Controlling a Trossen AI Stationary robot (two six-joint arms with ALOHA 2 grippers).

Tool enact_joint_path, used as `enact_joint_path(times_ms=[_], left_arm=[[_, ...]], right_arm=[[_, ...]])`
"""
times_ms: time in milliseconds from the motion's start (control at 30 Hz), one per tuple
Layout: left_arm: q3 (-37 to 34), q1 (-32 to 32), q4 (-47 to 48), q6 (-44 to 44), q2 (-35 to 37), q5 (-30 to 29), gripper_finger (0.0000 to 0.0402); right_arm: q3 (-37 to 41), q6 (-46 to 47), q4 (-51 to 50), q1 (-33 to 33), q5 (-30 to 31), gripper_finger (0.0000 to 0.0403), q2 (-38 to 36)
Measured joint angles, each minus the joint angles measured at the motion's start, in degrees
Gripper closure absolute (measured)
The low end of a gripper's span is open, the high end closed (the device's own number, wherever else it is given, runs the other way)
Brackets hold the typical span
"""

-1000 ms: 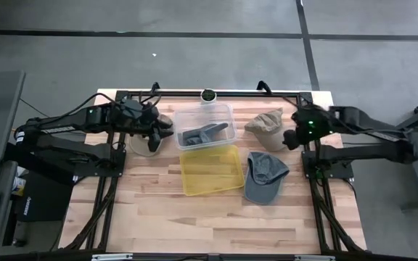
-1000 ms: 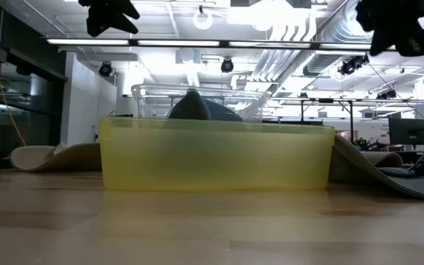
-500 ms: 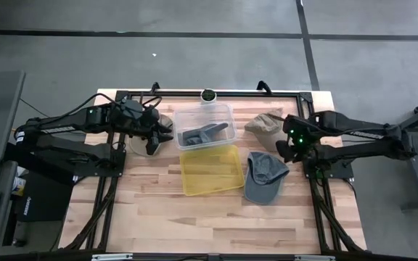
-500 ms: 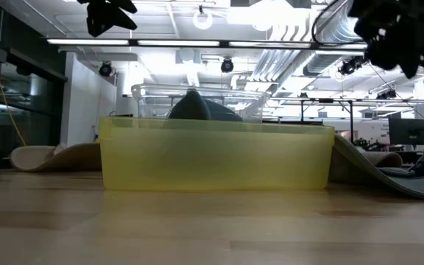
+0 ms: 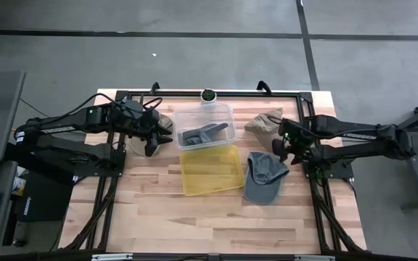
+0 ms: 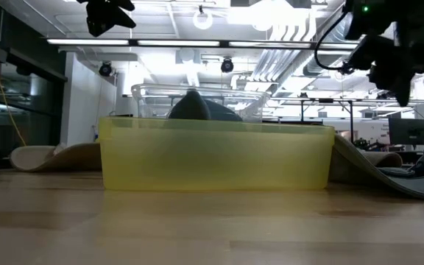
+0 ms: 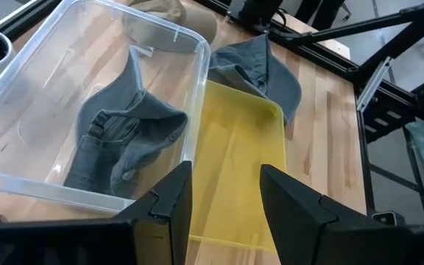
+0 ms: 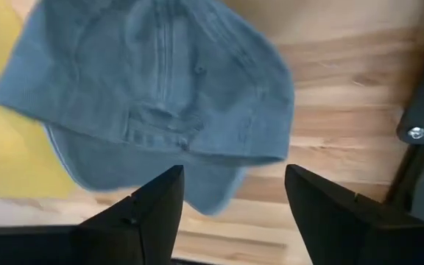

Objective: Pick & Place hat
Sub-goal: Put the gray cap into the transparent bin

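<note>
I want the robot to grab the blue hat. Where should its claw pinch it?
Probably at the back edge of the blue hat, near its strap, coming straight down from above. The hat lies flat on the table, so a fold of soft cloth is easiest to pinch. The right claw hangs open right over it.

On the table (image 5: 158,210), the clear bin (image 5: 205,126) sits at 12 o'clock of the yellow bin (image 5: 210,170), touching it. One cap (image 5: 203,135) lies in the clear bin. Another cap (image 5: 265,176) lies at 3 o'clock of the yellow bin, just beside it. A third cap (image 5: 263,123) lies at 3 o'clock of the clear bin. A plant pot (image 5: 208,95) stands at 12 o'clock of the clear bin.
</note>
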State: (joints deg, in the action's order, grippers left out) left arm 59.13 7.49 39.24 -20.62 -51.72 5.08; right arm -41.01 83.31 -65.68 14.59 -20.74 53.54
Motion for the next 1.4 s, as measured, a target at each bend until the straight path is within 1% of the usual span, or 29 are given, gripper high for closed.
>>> enact_joint_path(times_ms=[267, 433, 633, 800, 933, 1100, 1200, 1400], left_arm=[[0.00, 0.00, 2.65, 0.00, -0.02, -0.02, 0.0262], [0.00, 0.00, 5.34, 0.00, -0.02, -0.04, 0.0262], [0.04, 0.00, 6.54, 0.00, -0.02, -0.04, 0.0262], [0.07, 0.01, 8.60, 0.00, 0.00, -0.06, 0.0262], [0.07, 0.00, 9.29, 0.00, 0.00, -0.10, 0.0262], [0.07, 0.02, 9.21, 0.85, 0.00, -0.15, 0.0262], [0.07, 0.01, 9.18, 0.85, 0.00, -0.13, 0.0262], [0.07, 0.00, 9.22, 0.83, 0.00, -0.13, 0.0262]], right_arm=[[0.02, 6.17, 5.51, -2.30, 2.23, 0.0171, 3.55], [0.02, 11.04, 5.55, -5.63, 2.49, 0.0171, 5.30], [0.02, 21.74, 6.62, -12.86, 5.57, 0.0171, 5.32], [0.02, 32.68, 8.56, -21.85, 7.27, 0.0171, 5.74], [0.02, 38.65, 8.45, -27.55, 8.46, 0.0171, 6.63], [0.02, 41.26, 9.69, -30.54, 9.30, 0.0171, 9.63], [0.02, 41.31, 10.60, -30.95, 10.16, 0.0171, 12.34], [0.00, 41.77, 13.54, -31.96, 9.88, 0.0171, 17.44]])
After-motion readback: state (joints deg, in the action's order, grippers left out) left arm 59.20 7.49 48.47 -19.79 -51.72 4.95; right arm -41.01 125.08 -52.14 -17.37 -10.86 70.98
